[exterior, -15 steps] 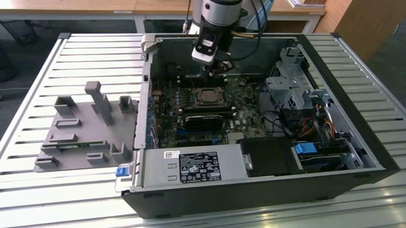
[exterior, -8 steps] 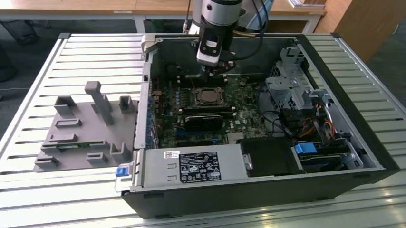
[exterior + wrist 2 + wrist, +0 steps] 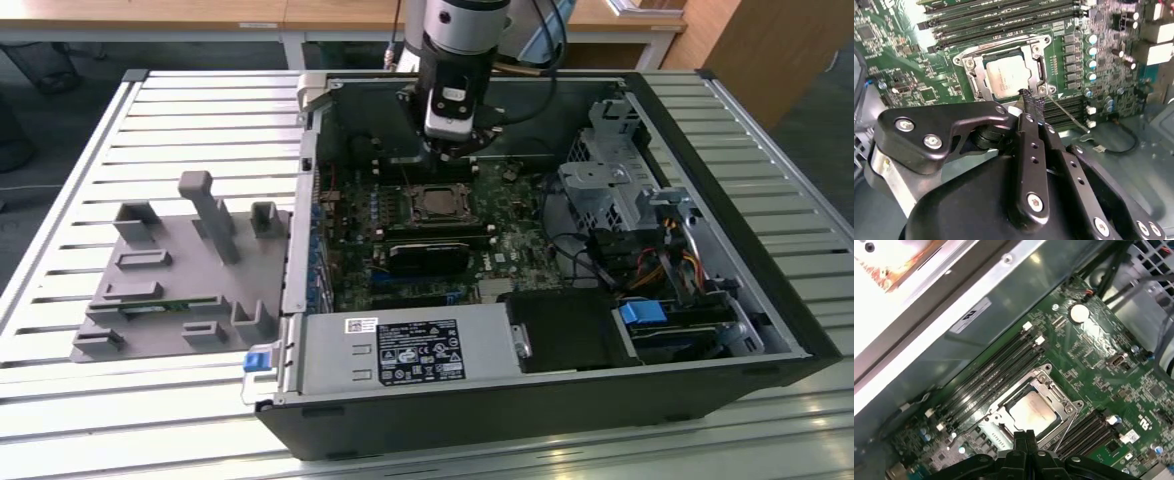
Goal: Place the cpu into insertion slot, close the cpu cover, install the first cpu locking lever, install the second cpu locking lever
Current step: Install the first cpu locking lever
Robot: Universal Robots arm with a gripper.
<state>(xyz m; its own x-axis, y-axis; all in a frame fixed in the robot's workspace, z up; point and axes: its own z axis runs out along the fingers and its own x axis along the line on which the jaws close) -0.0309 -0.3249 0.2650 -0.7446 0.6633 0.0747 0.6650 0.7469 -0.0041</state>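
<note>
The hand (image 3: 1029,101), pressed together and empty, hangs just above a corner of the insertion slot (image 3: 962,61), where the cpu (image 3: 1006,77) sits under the cpu cover (image 3: 977,78), seemingly lowered flat.

We see the cpu (image 3: 1006,77) silvery-beige, the cpu cover (image 3: 975,75) silvery, the circuit board (image 3: 899,75) green with black slots, the claw (image 3: 1026,100) black, and the counter (image 3: 200,110) striped in pale grey slats.

one cpu (image 3: 1006,80), one cpu cover (image 3: 979,80), one end effector (image 3: 1029,100), one computer case (image 3: 534,410) and one grey holder (image 3: 147,300).
</note>
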